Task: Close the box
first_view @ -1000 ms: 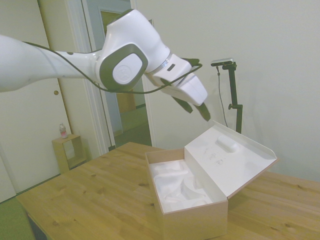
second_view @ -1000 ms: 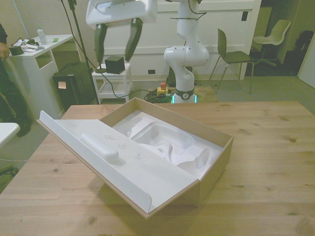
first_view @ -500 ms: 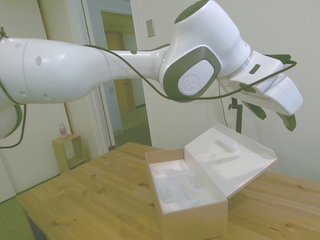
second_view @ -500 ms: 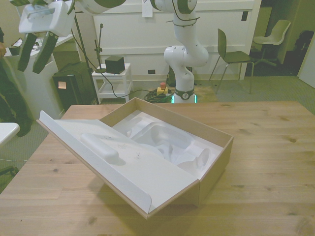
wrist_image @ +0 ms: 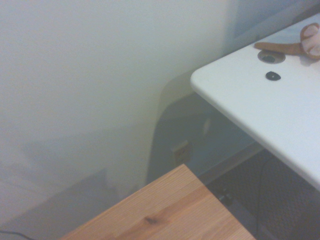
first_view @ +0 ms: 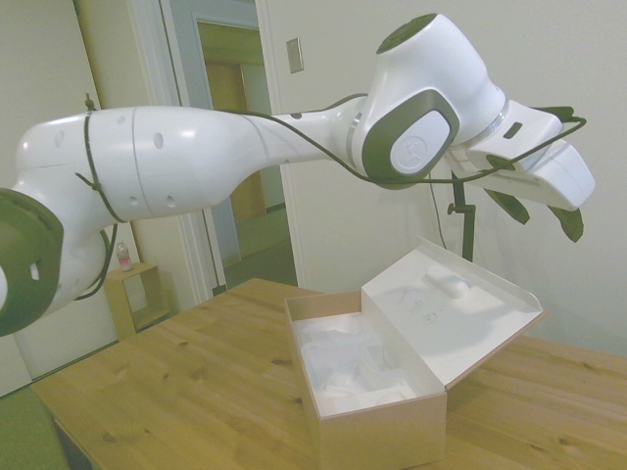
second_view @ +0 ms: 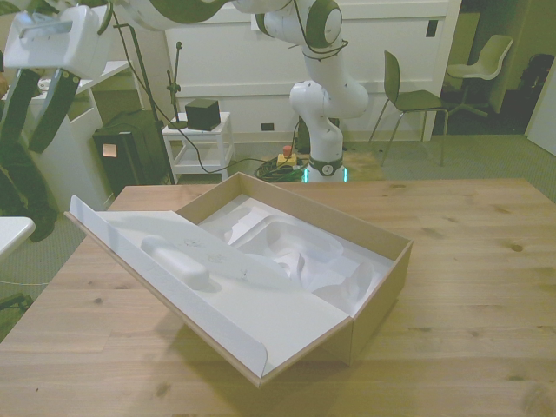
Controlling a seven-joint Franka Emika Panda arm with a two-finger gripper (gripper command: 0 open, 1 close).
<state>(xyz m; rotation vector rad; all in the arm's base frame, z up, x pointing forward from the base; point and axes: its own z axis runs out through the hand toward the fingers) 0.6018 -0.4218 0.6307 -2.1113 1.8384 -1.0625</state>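
The pale pink-beige box (first_view: 377, 431) stands open on the wooden table (first_view: 176, 392), showing its white moulded lining (second_view: 304, 252). Its hinged lid (first_view: 453, 311) leans outward at a slant, inner side up; in the front view the lid (second_view: 200, 287) slopes toward the front view's left. My gripper (first_view: 542, 215) hangs high in the air beyond the lid's outer edge, well above it and touching nothing. In the front view the gripper (second_view: 31, 117) sits at the upper left with its dark fingers (second_view: 48, 113) apart and pointing down, open and empty. The wrist view shows no box.
A white side table (second_view: 82, 82) and a person in dark clothing (second_view: 17, 182) are at the front view's left, close under the gripper. The wrist view shows the wooden table's corner (wrist_image: 165, 215) and a white tabletop (wrist_image: 250, 100). A small white cart (second_view: 200, 143) stands behind.
The gripper has swung from above the box out past the lid's free edge, toward the front view's left. The box and its lid have not moved.
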